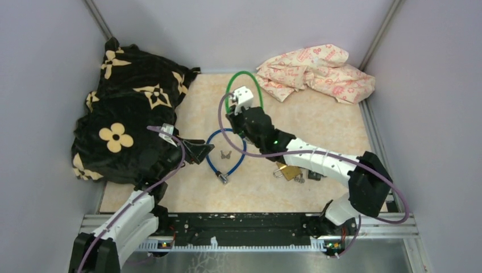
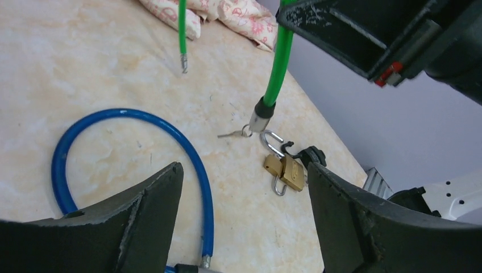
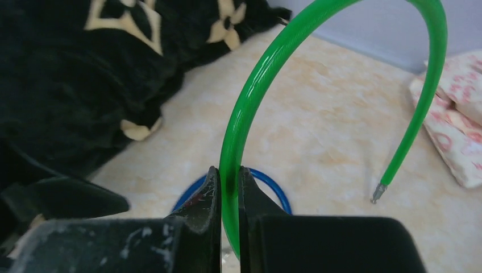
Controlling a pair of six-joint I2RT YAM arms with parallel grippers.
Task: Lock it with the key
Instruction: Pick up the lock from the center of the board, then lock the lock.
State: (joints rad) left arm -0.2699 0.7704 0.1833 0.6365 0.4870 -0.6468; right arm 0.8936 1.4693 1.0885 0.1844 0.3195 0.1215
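Cloth, black (image 1: 131,114), at 9 o'clock on surface (image 1: 318,131) | left fingers (image 2: 142,216) spread, empty, by blue cable (image 2: 187,153) | key (image 2: 230,135) at lock end of green cable (image 2: 278,62), padlocks (image 2: 287,170) at 5 o'clock of it | right fingers (image 3: 207,199) pinching green cable mid-loop, its free tip pointing down | pink cloth (image 1: 318,71) at 1 o'clock

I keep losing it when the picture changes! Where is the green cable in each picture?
Top external: the green cable arches in the upper middle.
Left wrist: top middle, hanging down.
Right wrist: a big arch through the middle, pinched in the right gripper.
Shared landmark: the pink printed cloth, close to the cable in all three.
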